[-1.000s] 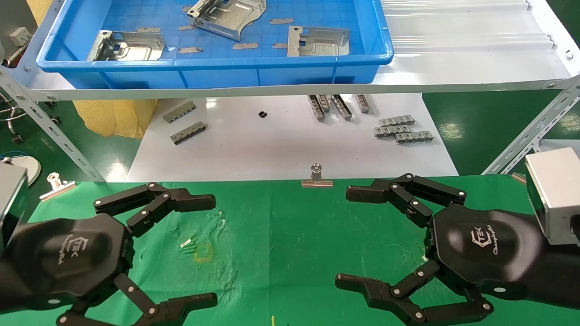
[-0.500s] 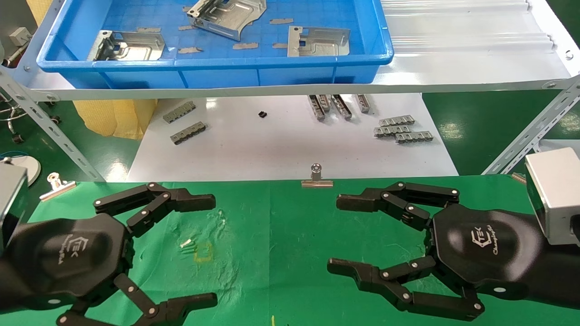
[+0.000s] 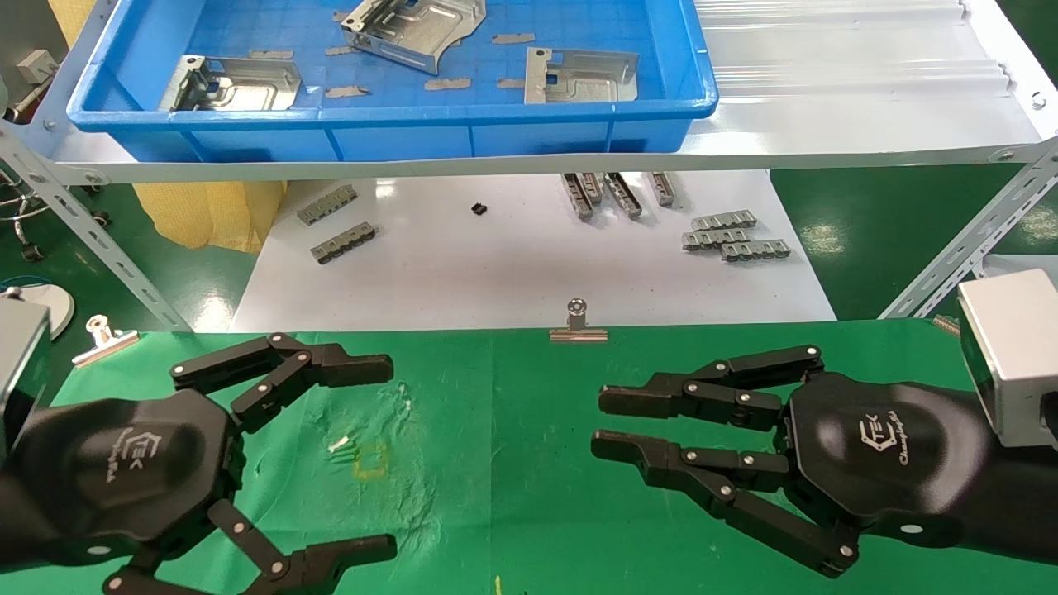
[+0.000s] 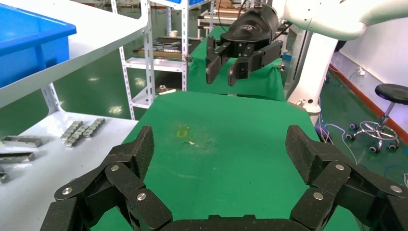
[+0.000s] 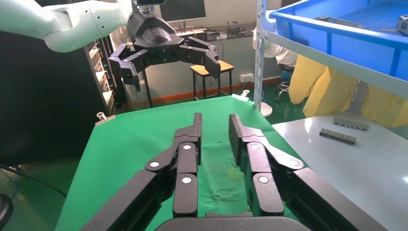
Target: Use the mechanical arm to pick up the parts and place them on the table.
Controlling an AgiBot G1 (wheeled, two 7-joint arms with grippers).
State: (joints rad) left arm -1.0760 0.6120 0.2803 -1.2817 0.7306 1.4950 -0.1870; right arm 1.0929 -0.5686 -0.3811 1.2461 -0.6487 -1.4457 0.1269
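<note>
Three shiny silver parts lie in the blue tray (image 3: 397, 111) on the raised shelf at the back: one on the left (image 3: 231, 83), one in the middle (image 3: 413, 29), one on the right (image 3: 583, 76). My left gripper (image 3: 390, 456) hovers wide open and empty over the green table (image 3: 512, 463), near the yellow mark (image 3: 370, 460). My right gripper (image 3: 597, 423) hovers over the table's right half, its fingers drawn nearly together with a narrow gap, holding nothing. The left wrist view shows the open left gripper (image 4: 222, 147) over bare cloth; the right wrist view shows the right gripper (image 5: 215, 120).
A glossy white board (image 3: 512, 264) below the shelf carries grey toothed strips (image 3: 343, 242) and more of them (image 3: 731, 235). Binder clips sit at the cloth's far edge (image 3: 578, 324) and far left (image 3: 103, 337). Slanted shelf struts (image 3: 967, 248) flank the space.
My right gripper's fingers have closed from wide open to nearly together, empty. The left gripper and the parts have not moved.
</note>
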